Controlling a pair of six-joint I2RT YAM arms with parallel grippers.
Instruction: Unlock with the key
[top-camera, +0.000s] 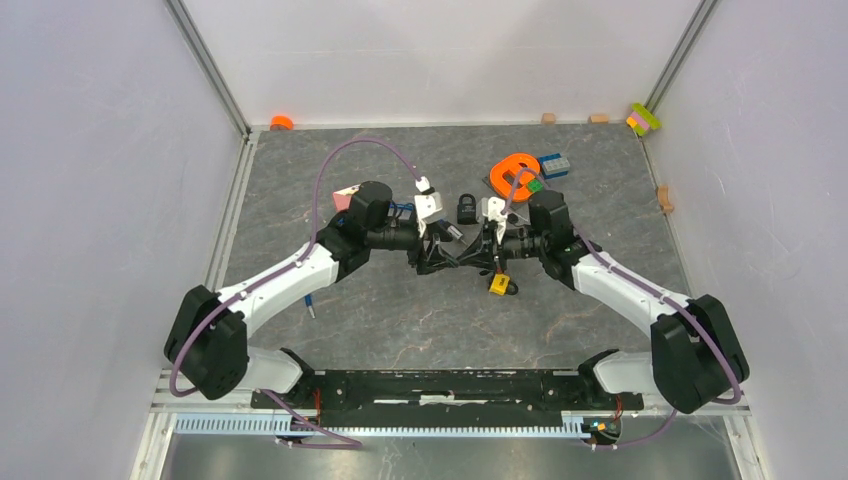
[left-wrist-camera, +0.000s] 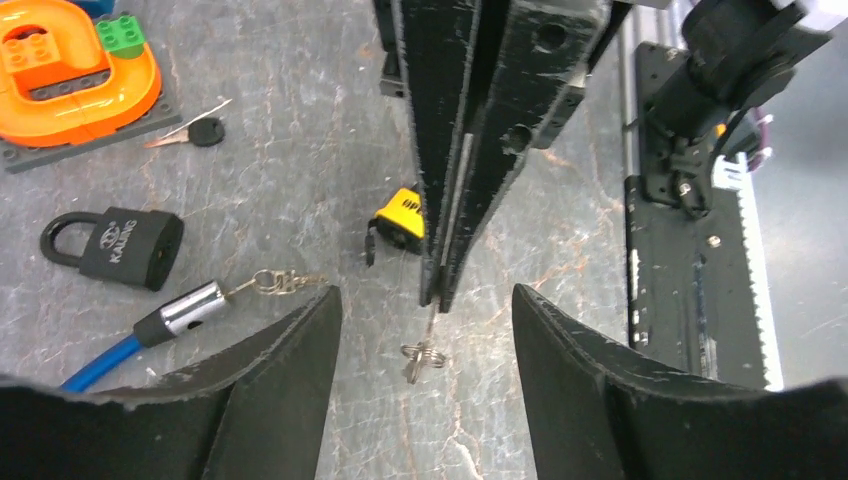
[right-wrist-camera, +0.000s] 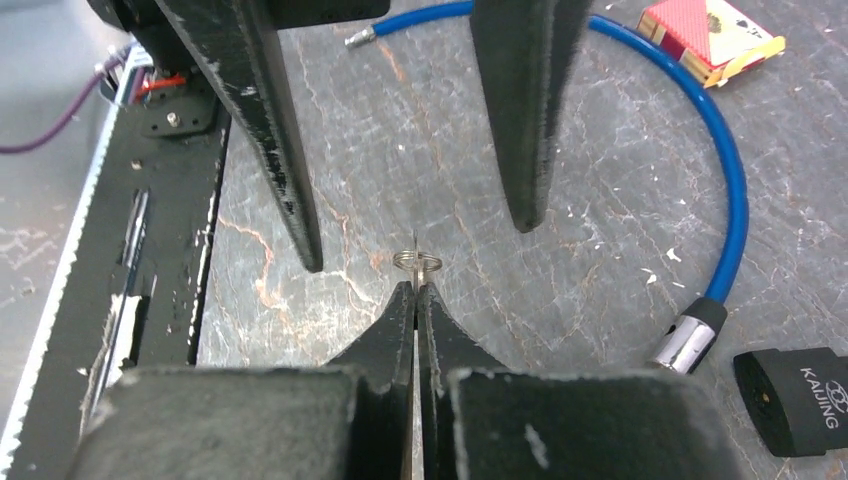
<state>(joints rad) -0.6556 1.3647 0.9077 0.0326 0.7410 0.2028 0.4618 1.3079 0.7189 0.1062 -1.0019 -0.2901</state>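
My right gripper (right-wrist-camera: 415, 290) is shut on the key, a thin metal blade pinched edge-on between its fingers. The key's wire ring (right-wrist-camera: 417, 262) sticks out past the tips and hangs well above the table. In the left wrist view the right gripper's fingers (left-wrist-camera: 450, 160) point down at me with the ring (left-wrist-camera: 422, 355) just below them. My left gripper (left-wrist-camera: 428, 295) is open, one finger on each side of the ring, touching nothing. A black padlock (left-wrist-camera: 125, 248) lies flat to the left. A small yellow padlock (left-wrist-camera: 400, 218) lies behind the right gripper.
A blue cable (right-wrist-camera: 730, 180) with a silver end (left-wrist-camera: 190, 308) and small chain curves past the black padlock (right-wrist-camera: 800, 400). A second key with a black head (left-wrist-camera: 190, 133) lies by the orange toy (left-wrist-camera: 70, 70). A red card box (right-wrist-camera: 710, 30) and the black base rail (left-wrist-camera: 700, 280) are nearby.
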